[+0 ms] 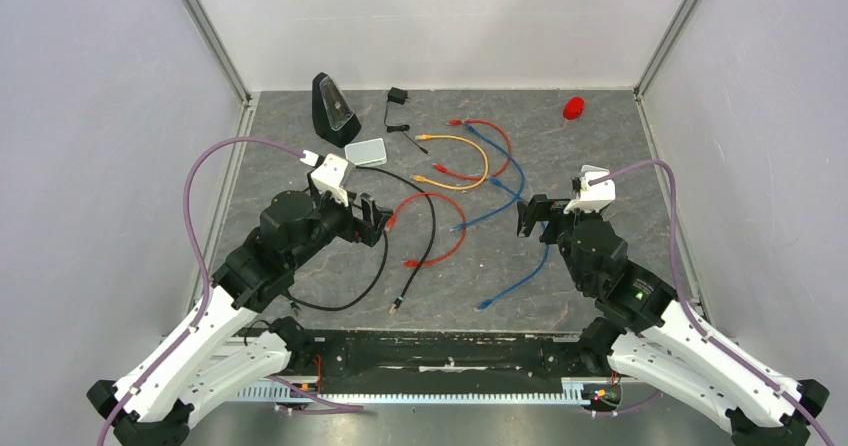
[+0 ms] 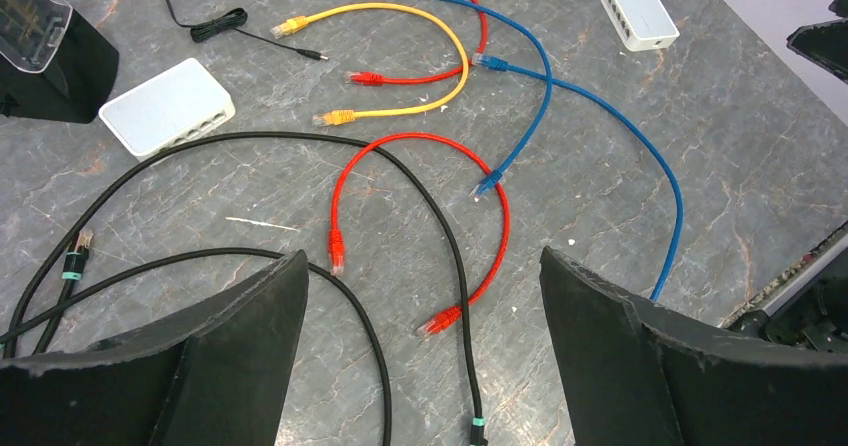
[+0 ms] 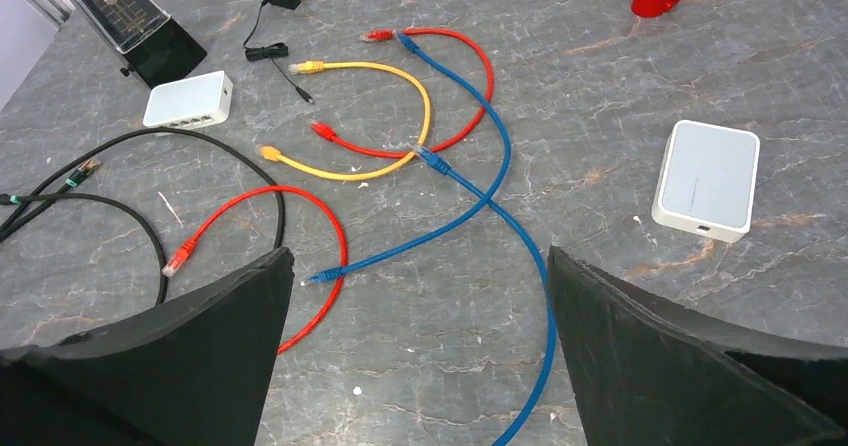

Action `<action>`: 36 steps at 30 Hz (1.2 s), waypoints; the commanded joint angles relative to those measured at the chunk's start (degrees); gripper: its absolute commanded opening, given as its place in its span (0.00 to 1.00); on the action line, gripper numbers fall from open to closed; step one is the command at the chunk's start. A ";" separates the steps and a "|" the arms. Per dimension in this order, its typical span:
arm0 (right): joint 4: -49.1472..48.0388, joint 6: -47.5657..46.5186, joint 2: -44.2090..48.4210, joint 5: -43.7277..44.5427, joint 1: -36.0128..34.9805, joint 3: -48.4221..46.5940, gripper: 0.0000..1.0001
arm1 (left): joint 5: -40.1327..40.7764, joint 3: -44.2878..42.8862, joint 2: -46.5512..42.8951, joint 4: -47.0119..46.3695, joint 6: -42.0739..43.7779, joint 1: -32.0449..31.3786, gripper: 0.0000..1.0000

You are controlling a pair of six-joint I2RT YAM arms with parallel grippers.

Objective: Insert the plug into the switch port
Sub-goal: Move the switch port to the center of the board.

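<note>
Pale grey-white plastic, the small flat switch box (image 1: 365,152) sat far left on the grey marbled counter (image 1: 460,276), just beside the black wedge-shaped device (image 1: 333,109). Its row of ports (image 2: 188,128) faced the arms. No plug was held: the left tool (image 1: 375,219) and the right tool (image 1: 533,216) both gaped empty. A near-identical second white box (image 3: 706,179) could be mistaken for it. The crossed red cable (image 2: 415,136), blue cable (image 2: 547,106) and black cable (image 2: 455,266) might snag and drag the unheld box.

Bright even overhead light, soft shadows, sharp focus
</note>
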State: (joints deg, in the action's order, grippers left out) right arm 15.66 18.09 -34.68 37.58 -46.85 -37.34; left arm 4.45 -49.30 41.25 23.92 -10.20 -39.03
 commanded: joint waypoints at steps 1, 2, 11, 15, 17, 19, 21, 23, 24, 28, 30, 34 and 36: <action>0.02 1.77 0.09 0.94 0.13 0.25 0.98 | 1.19 0.08 -0.33 -1.16 2.64 -0.09 0.90; -0.02 1.95 0.05 0.75 0.18 0.19 0.98 | 1.42 0.16 -0.31 -1.20 2.66 -0.09 0.90; -2.45 1.39 -0.41 5.28 0.18 1.81 0.98 | 6.33 -0.22 1.31 -1.11 1.82 -0.09 0.86; -5.54 -4.33 -6.95 9.90 0.26 2.73 0.98 | 12.63 -0.57 1.61 -0.34 0.90 -0.09 0.87; -5.02 -6.73 -11.89 13.13 0.78 1.93 0.99 | 16.06 -0.80 1.40 0.28 0.48 -0.06 0.88; -3.45 -8.19 -16.56 14.82 3.05 0.53 0.98 | 18.04 -0.63 0.79 0.75 0.27 -0.09 0.88; -3.00 -9.70 -21.06 12.47 8.17 -0.85 0.99 | 18.20 -0.45 0.14 0.86 0.14 -0.10 0.88; -2.74 -10.11 -24.31 6.54 14.94 -2.02 0.99 | 17.01 -0.45 -0.12 0.63 -0.20 -0.09 0.88; -2.58 -10.16 -25.57 3.27 18.37 -2.46 0.99 | 16.13 -0.49 -0.20 0.49 -0.39 -0.09 0.88; -2.71 -11.27 -30.49 -3.86 27.71 -4.24 0.99 | 14.78 -0.45 0.64 0.76 -1.02 -0.09 0.88; -2.32 -12.41 -33.44 -6.56 31.92 -5.62 0.99 | 14.21 -0.73 1.45 1.11 -1.30 -0.09 0.88; -3.45 -15.00 -40.00 -12.42 40.49 -8.39 0.99 | 10.84 -1.90 3.89 2.16 -2.01 -0.09 0.88; -4.08 -15.82 -43.76 -17.23 44.48 -10.53 0.99 | 8.94 -2.58 5.06 2.50 -2.28 -0.09 0.88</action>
State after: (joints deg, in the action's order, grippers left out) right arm 13.96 5.32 -73.28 29.82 -8.43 -43.13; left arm 17.39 -49.34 44.36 25.78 -10.37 -39.03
